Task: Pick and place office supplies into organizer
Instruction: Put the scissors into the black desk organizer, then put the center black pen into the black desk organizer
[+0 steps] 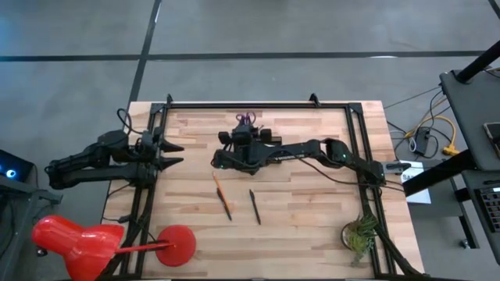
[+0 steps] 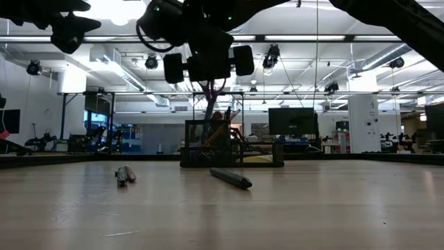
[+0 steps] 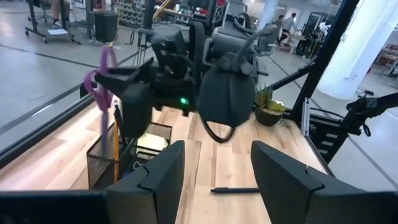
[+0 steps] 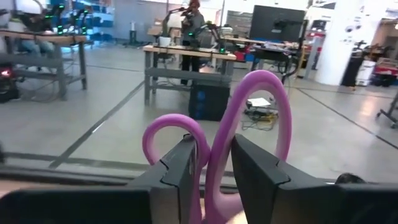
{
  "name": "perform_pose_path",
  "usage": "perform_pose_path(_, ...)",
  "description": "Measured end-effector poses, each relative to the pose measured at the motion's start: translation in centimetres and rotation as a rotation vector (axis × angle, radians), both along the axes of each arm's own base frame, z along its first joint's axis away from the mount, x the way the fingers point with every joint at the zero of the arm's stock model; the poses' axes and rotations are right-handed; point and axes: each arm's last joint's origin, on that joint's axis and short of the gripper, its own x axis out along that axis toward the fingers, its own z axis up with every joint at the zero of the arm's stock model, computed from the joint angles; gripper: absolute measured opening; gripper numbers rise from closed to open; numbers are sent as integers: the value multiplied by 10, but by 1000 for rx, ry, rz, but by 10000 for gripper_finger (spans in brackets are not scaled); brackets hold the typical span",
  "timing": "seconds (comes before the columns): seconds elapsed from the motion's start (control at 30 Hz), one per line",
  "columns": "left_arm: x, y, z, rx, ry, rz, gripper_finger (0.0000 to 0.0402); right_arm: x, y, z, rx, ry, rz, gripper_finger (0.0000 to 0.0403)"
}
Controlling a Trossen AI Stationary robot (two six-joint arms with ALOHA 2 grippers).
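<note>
While the right gripper (image 4: pixel 214 171) pinched the scissors (image 4: pixel 245 124) above the organizer (image 2: pixel 208 149) near the table's far edge, lowering straight seemed wisest; the left gripper (image 3: pixel 214 171) waited open.

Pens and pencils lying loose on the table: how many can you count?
3: an orange pencil and a dark pen together, left of another dark pen, all in front of the organizer. Others may be hidden inside it.

overhead, table-level, two wrist views

The right arm reaches far across the table to its back middle. The right gripper (image 1: pixel 245 134) points forward, its 2 fingers (image 4: pixel 177 171) squeezed close together. The left arm waits at the left edge, and the left gripper (image 1: pixel 173 154) is partly open.
</note>
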Motion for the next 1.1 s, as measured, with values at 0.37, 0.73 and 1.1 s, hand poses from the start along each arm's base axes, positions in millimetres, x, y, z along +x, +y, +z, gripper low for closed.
perform_pose_path(0.37, -9, -1, 3, 2, -52, -4, 170, 2, 31, -7, 164, 17, 156, 95)
perform_pose_path(0.73, -16, -2, 5, -98, -103, 6, 170, -7, 59, 16, 452, -24, 288, 95)
perform_pose_path(1.1, -24, -4, 6, -143, -148, 5, 170, -48, 74, 38, 772, 190, 209, 96)
